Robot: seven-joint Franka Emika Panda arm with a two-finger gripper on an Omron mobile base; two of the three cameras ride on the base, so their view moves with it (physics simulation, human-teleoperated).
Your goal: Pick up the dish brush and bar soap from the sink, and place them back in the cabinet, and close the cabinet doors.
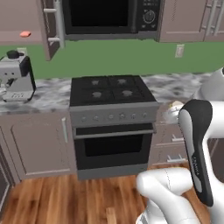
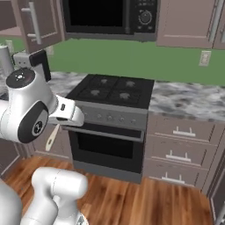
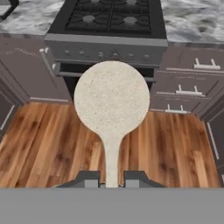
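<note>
My gripper (image 3: 112, 177) is shut on the thin handle of the pale cream dish brush (image 3: 111, 103), whose round head points out over the wooden floor in front of the stove. From the right base view the brush (image 2: 51, 138) hangs below the hand (image 2: 57, 126) at oven height. The salmon-pink bar soap (image 1: 25, 33) lies on the shelf of the open taupe cabinet (image 1: 17, 36) at the upper left. One cabinet door (image 1: 50, 27) stands swung open toward me. The sink is out of view.
A black stove (image 1: 111, 92) with its oven stands straight ahead, under a microwave (image 1: 109, 17). A grey coffee machine (image 1: 17, 76) sits on the marble counter (image 1: 52, 94) below the open cabinet. Drawers (image 2: 178, 151) line the right side.
</note>
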